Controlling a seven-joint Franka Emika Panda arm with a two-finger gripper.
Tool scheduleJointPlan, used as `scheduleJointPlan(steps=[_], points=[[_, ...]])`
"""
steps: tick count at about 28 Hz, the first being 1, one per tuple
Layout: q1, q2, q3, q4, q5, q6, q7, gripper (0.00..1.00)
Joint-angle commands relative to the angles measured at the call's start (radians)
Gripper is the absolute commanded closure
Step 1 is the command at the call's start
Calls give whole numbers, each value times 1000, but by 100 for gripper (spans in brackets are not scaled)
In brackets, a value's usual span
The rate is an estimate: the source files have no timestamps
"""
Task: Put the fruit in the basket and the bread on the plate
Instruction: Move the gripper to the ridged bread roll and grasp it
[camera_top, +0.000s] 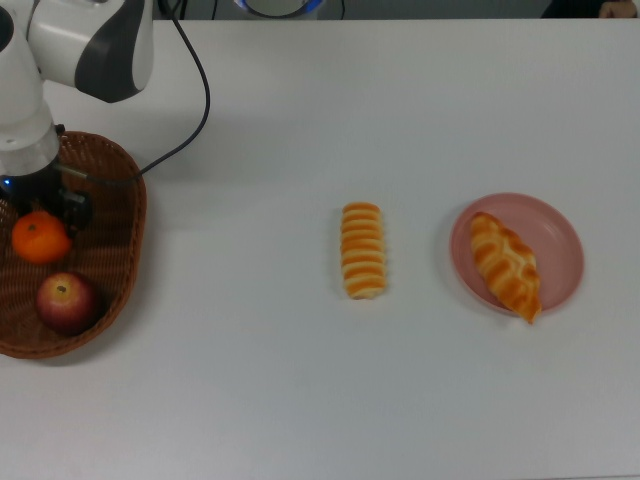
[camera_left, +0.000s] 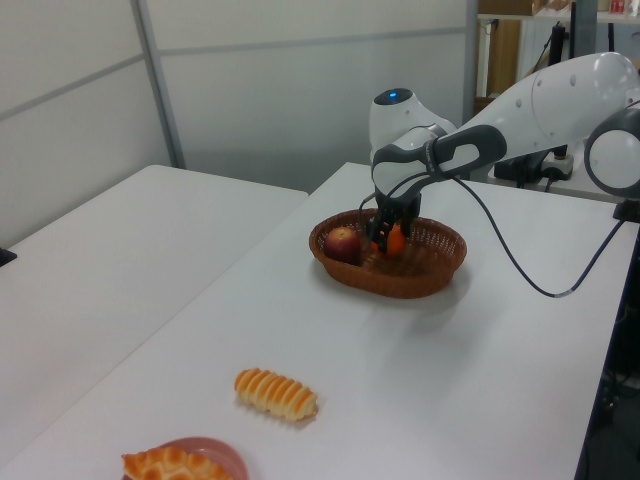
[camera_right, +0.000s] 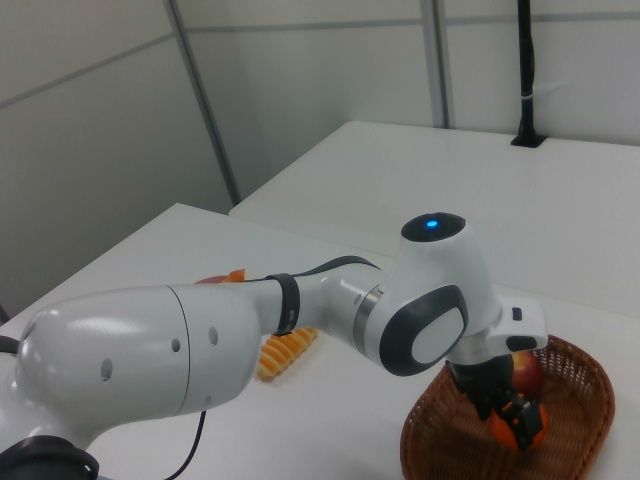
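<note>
1. Top view: we see the gripper (camera_top: 42, 222) low over the basket (camera_top: 112, 262) at the top view's left edge, its fingers dark on both sides of the tangerine (camera_top: 40, 238) and seemingly clamped on it. The apple (camera_top: 66, 302) lies in the basket just below the tangerine in the top view, close but apart. On the white counter (camera_top: 300, 380) the ridged loaf (camera_top: 363, 250) lies alone near the middle, lengthwise top to bottom. The braided loaf (camera_top: 505, 265) lies on the pink plate (camera_top: 560, 235) at the top view's right, one pointed end reaching past the rim.

2. Left view: we see the arm (camera_left: 520, 115) reaching in from the left view's right, gripper (camera_left: 387, 240) down inside the basket (camera_left: 420, 278), fingers around the tangerine (camera_left: 395, 239). The apple (camera_left: 343, 243) sits beside it on the left view's left. The ridged loaf (camera_left: 275, 393) is well apart, nearer the camera; the braided loaf (camera_left: 160, 465) and plate (camera_left: 215, 452) are at the bottom edge.

3. Right view: we see the gripper (camera_right: 510, 412) in the basket (camera_right: 575, 425), fingers gripping the tangerine (camera_right: 522, 424); the apple (camera_right: 525, 372) is behind it. The ridged loaf (camera_right: 282, 355) is partly hidden behind the arm (camera_right: 200, 355).
</note>
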Motion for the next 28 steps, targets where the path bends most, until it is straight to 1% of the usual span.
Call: scheduleJointPlan(steps=[1,3,4,6,8,9,13,14,18,19,22,24,28], points=[[4,-34,2,-12,2,-12,-68,0],[8,-50,10,-15,14,-59,-122,0],[19,-56,16,-12,46,-107,-160,0],[40,-62,36,-9,89,-127,-176,0],[66,-83,51,-7,121,-136,-177,0],[106,-96,62,-7,141,-159,-174,0],[226,-102,68,-4,146,-214,-156,0],[284,-102,68,-4,146,-224,-115,0],[384,-97,67,-4,140,-224,-35,0],[428,-88,67,-6,131,-219,-15,0],[476,-71,65,-9,128,-213,2,0],[505,-47,65,-7,123,-205,22,0],[536,-19,64,-7,106,-179,44,0]])
